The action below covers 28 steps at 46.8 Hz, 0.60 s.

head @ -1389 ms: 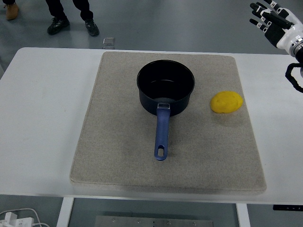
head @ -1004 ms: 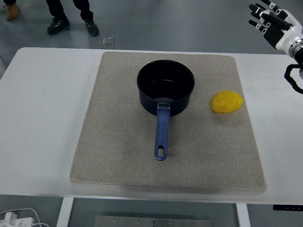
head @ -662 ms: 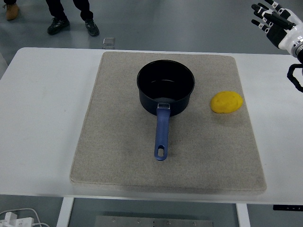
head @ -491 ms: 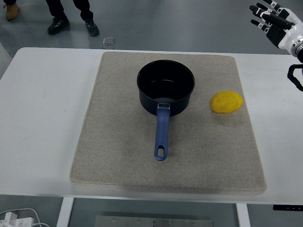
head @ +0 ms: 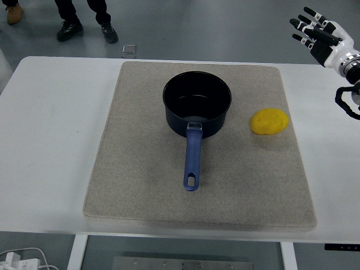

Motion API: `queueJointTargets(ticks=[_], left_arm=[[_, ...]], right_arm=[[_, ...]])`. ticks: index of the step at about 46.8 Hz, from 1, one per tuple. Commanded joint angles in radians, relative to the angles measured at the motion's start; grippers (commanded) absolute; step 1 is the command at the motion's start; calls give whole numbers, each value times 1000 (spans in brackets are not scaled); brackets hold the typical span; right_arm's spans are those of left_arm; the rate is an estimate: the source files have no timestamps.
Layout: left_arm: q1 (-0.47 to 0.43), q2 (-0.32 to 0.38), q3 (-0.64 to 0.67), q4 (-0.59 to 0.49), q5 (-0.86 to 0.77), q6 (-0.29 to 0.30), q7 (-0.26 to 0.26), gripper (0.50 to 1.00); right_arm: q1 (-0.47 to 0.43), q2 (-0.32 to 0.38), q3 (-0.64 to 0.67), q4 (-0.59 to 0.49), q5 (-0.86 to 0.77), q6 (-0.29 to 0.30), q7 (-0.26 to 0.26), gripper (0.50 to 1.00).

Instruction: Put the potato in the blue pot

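Potato [head: 269,121]: lies on the grey mat [head: 140,185], just right of the pot and apart from it, nothing touching it.
Pot [head: 197,104]: sits upright mid-mat, mouth open and empty, its handle [head: 192,160] pointing at the near edge, so a drop from above looks unobstructed.
Right hand [head: 316,38]: raised at the far right corner, fingers spread, holding nothing; well apart from the potato, so I judge the reach has barely begun.
Left hand: not in view.
Change: against half a second ago the right hand has slid slightly left and its fingers fan wider; potato and pot have not moved.
Background: a person's shoes [head: 86,29] at the top.
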Motion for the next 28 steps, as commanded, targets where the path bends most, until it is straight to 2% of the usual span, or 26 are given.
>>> queueJointTargets(ticks=[1,28], left_arm=[[0,0,0,0,0,0,-1,1000],[0,0,0,0,0,0,1,1000]], right_arm=[[-1,-6,-1,0,0,0,0,928],[7,-31,-1,1,-66,12,4,928]])
